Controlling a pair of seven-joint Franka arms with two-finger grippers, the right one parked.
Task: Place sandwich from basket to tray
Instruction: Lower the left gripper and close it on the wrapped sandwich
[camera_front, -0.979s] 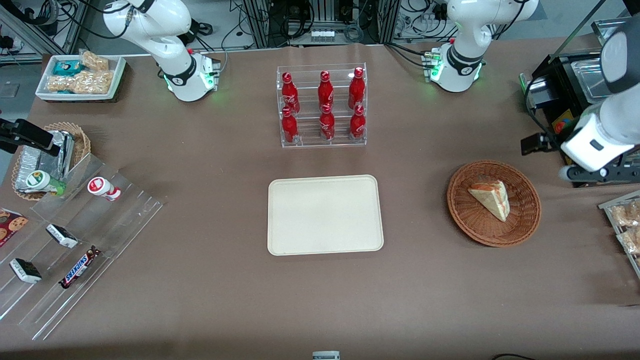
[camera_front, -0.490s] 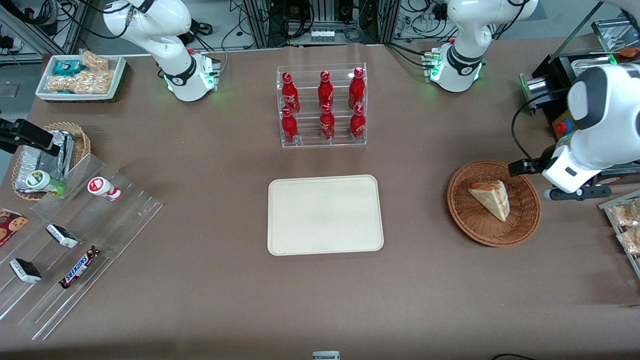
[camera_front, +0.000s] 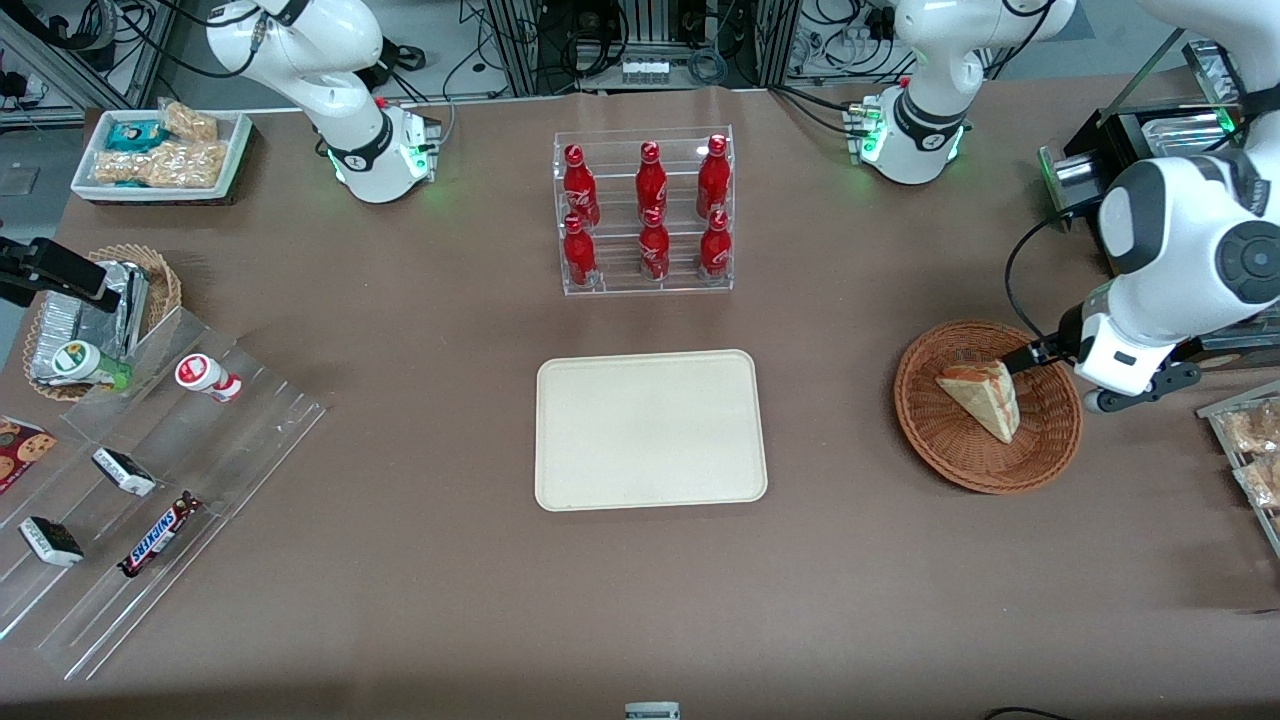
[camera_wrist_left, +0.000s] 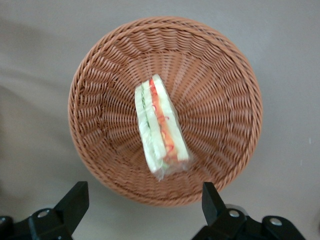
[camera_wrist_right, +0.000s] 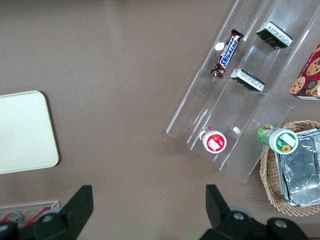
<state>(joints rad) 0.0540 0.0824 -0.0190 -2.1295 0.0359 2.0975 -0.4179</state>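
- The left arm has just come down; its gripper (camera_wrist_left: 142, 207), which was higher before, now hangs over the basket's rim.
- The fingers (camera_wrist_left: 75, 200) are spread wide, and nothing is between them. In the left wrist view the two black fingertips stand apart at the edge of the basket, not yet over its middle.
- The sandwich (camera_front: 984, 396) has not moved in this time. It lies in the middle of the reddish-brown wicker basket, on its side, with the cut face of red-orange and green layers (camera_wrist_left: 161, 127) turned up toward the wrist camera.
- Relative to the fingers, the sandwich is a little ahead of the gap between them and below it; its wrapped thick end is the part nearest to the fingertips.
- The cream tray (camera_front: 650, 430) is bare and well apart from the fingers, toward the parked arm's end of the table.
- I judge that the approach is nearly done but the grasp is not started: the gripper must go a little forward to centre over the wedge, then go down.
- The fingers seem to stand across the thin way of the wedge, which I think suits a pinch on the bread faces.
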